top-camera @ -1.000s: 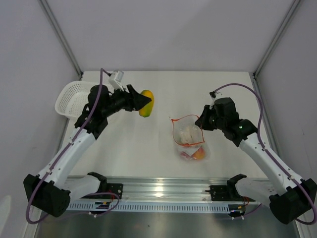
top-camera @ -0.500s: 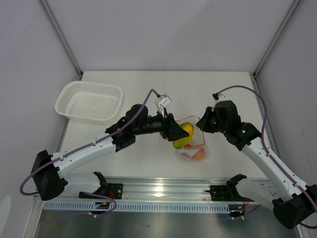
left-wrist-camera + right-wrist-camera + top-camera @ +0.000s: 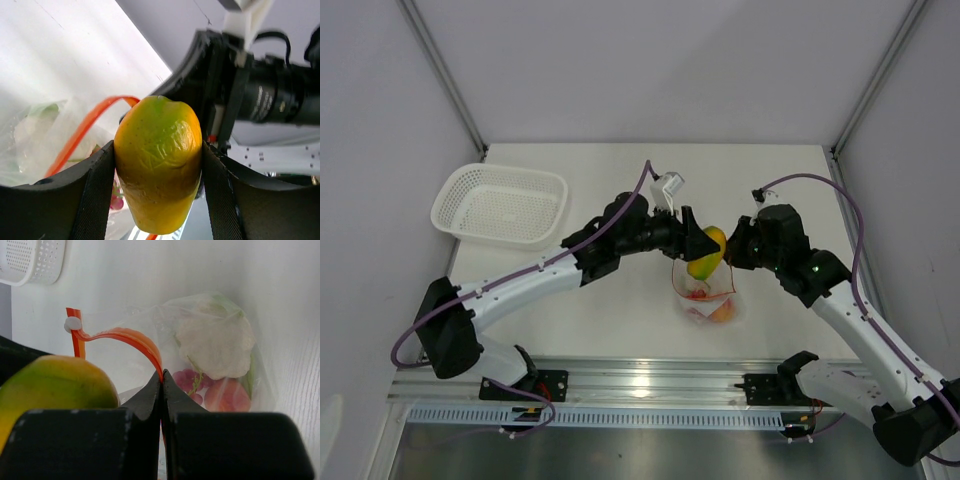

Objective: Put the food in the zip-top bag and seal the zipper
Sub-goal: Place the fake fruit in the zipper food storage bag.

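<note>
My left gripper (image 3: 704,250) is shut on the yellow-orange mango (image 3: 707,252) and holds it over the mouth of the clear zip-top bag (image 3: 712,296); the mango (image 3: 158,159) fills the left wrist view between the fingers. My right gripper (image 3: 733,250) is shut on the bag's red-orange zipper strip (image 3: 131,338) and holds the mouth up. Inside the bag lie the white-and-green vegetable piece (image 3: 216,342), the red grape bunch (image 3: 186,381) and the red-orange round fruit (image 3: 227,395). The mango (image 3: 55,385) also shows at the left of the right wrist view.
A white mesh basket (image 3: 500,204) stands at the back left, also in the right wrist view (image 3: 30,260). The metal rail (image 3: 640,385) runs along the table's near edge. White walls close the sides.
My left arm has swung right from near the basket, carrying the mango to the bag's mouth. My right gripper has kept its hold on the zipper strip.
</note>
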`<state>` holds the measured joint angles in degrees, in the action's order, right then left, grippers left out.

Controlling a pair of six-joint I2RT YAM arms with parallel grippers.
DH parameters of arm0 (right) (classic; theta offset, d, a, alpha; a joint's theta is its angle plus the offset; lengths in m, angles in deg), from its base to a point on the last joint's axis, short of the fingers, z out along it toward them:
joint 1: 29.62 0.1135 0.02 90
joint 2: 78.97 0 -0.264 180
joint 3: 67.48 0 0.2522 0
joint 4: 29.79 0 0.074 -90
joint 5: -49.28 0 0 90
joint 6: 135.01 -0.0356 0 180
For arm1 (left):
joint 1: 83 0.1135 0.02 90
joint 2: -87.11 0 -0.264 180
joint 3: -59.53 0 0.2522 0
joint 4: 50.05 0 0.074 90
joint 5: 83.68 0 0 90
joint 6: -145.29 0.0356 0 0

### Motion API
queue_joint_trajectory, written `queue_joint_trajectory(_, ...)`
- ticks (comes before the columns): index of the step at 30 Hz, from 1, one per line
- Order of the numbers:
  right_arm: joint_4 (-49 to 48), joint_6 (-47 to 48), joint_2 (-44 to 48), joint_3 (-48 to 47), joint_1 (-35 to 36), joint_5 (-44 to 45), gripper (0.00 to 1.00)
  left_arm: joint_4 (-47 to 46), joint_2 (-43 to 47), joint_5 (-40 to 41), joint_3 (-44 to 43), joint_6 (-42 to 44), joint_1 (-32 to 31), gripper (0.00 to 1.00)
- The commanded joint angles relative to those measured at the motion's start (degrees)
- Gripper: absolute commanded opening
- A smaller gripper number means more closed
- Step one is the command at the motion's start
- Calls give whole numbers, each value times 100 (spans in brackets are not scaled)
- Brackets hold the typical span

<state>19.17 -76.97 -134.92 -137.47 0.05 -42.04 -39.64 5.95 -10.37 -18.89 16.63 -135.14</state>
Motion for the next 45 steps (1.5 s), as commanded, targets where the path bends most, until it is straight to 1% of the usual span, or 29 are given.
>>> queue_joint_trajectory(1,-145,-73,31,-81,39,18,0,292,-232,525,-529,-370,-24,1)
queue_joint_trajectory(2,-136,-73,22,-81,39,27,0,292,-250,622,-547,-423,-24,1)
queue_joint_trajectory(3,-154,-73,22,-73,39,27,0,579,-268,753,-608,-502,-33,1)
queue_joint_trajectory(6,-145,-64,31,-116,39,44,0,862,-356,1044,-714,-529,-33,1)
queue_joint_trajectory(11,-171,-73,22,-178,39,71,0,696,-286,1133,-364,-740,-68,1)
queue_joint_trajectory(19,-207,-55,-31,-213,39,88,0,748,-391,1123,-284,-635,-305,1)
queue_joint_trajectory(20,-189,-55,-22,-239,39,106,0,862,-409,1185,-301,-591,-332,3)
queue_joint_trajectory(21,-180,-47,-22,-257,39,115,0,889,-400,1246,-327,-556,-375,17)
queue_joint_trajectory(22,-172,-47,-5,-266,39,115,0,924,-383,1299,-310,-529,-385,27)
queue_joint_trajectory(23,-171,-38,4,-266,39,123,0,977,-356,1343,-284,-494,-402,40)
queue_joint_trajectory(25,-163,-29,31,-266,39,132,0,986,-286,1458,-213,-450,-411,47)
queue_joint_trajectory(26,-163,-29,31,-266,39,132,0,995,-260,1501,-196,-415,-411,55)
queue_joint_trajectory(28,-163,-12,22,-266,39,132,0,1056,-207,1598,-222,-336,-411,66)
queue_joint_trajectory(29,-163,-20,13,-266,39,132,0,1100,-181,1642,-222,-231,-411,87)
queue_joint_trajectory(30,-163,-12,5,-266,39,132,0,1187,-154,1642,-240,-161,-411,92)
queue_joint_trajectory(31,-163,-3,4,-275,39,132,0,1223,-84,1877,-309,-82,-411,98)
queue_joint_trajectory(33,-154,32,-4,-283,39,132,0,1275,4,1950,-345,199,-402,100)
queue_joint_trajectory(36,-84,102,13,-301,39,132,0,1136,258,1959,-415,901,-402,100)
queue_joint_trajectory(37,-31,129,22,-319,39,124,0,1205,398,1959,-459,1382,-402,100)
queue_joint_trajectory(39,22,164,40,-345,39,97,0,1284,601,2265,-609,1824,-394,99)
queue_joint_trajectory(40,83,208,48,-362,39,88,0,1302,706,2345,-618,2244,-376,100)
queue_joint_trajectory(43,180,287,66,-424,39,53,0,1346,1128,2898,-565,2703,-218,100)
queue_joint_trajectory(44,198,305,75,-450,39,36,0,1338,1277,2925,-487,2775,-131,99)
queue_joint_trajectory(45,206,322,83,-451,39,-17,0,1337,1322,2821,-407,2819,114,99)
